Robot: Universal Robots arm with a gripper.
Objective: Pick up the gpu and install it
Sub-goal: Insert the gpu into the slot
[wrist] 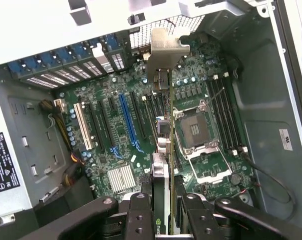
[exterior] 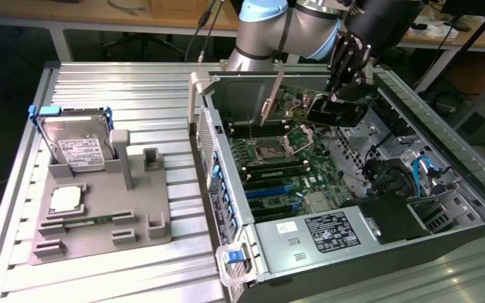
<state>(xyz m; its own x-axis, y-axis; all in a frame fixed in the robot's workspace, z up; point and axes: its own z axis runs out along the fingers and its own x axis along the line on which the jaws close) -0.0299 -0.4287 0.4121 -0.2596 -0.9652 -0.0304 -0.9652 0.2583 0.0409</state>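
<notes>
1. Exterior view: the gripper point(exterior: 345, 95) hangs from the arm inside the open pc case point(exterior: 470, 214), at the far end.
2. Its jaws are clamped on the gpu point(exterior: 331, 115). The card is in the air above the motherboard point(exterior: 285, 173), not seated in a slot, with its silver bracket point(exterior: 269, 104) toward the exterior view's left.
3. The cpu socket point(exterior: 274, 149) lies just below the card in this view.
4. Outside the case, on the exterior view's left, a grey fixture point(exterior: 141, 218) sits on the slatted table point(exterior: 108, 88). A hard drive point(exterior: 78, 148) stands upright in it.
5. Wrist view: the black fingers point(wrist: 140, 212) pinch the gpu point(wrist: 170, 135), seen edge-on, from both sides. Gripper point(wrist: 164, 215) is closed on the card.
6. The bracket point(wrist: 165, 47) is at the card's far end, near the case's rear slot openings.
7. The card lines up over the motherboard point(wrist: 111, 150) between the blue slot point(wrist: 128, 120) and the cpu socket point(wrist: 194, 131), closer to the socket. Cannot tell whether it touches the board.
</notes>
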